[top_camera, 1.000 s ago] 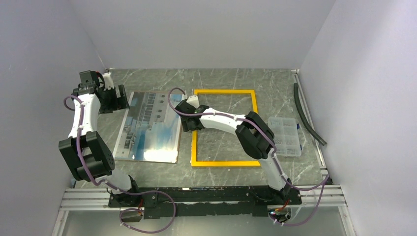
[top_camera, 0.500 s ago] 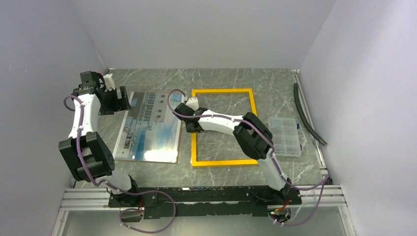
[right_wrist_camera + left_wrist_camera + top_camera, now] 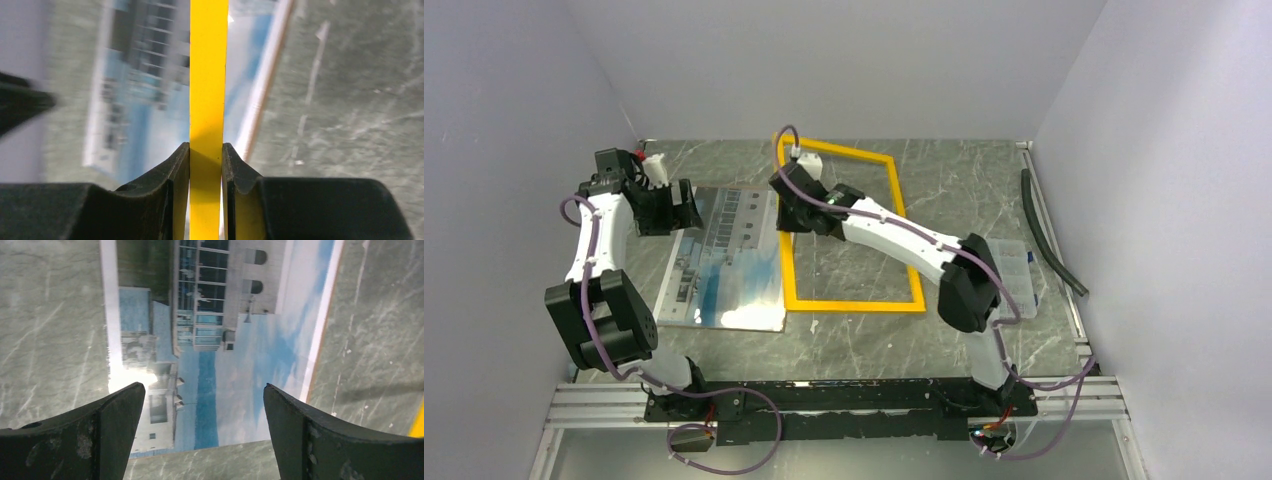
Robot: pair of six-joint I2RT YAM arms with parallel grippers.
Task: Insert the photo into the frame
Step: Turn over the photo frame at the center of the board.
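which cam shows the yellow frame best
Top external: all four sides of the frame show, with the right gripper clamped on its left side. Right wrist shows one yellow bar between the fingers; left wrist, a yellow sliver.

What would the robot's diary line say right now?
right claw: shut on frame edge | left claw: open above photo | frame: left side tilted up | photo: lying flat, not framed

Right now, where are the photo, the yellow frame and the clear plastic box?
photo [image 3: 724,265], overhead view, blue sky near its middle
yellow frame [image 3: 854,303], overhead view, its near bar
clear plastic box [image 3: 1021,285], overhead view, its uncovered right side
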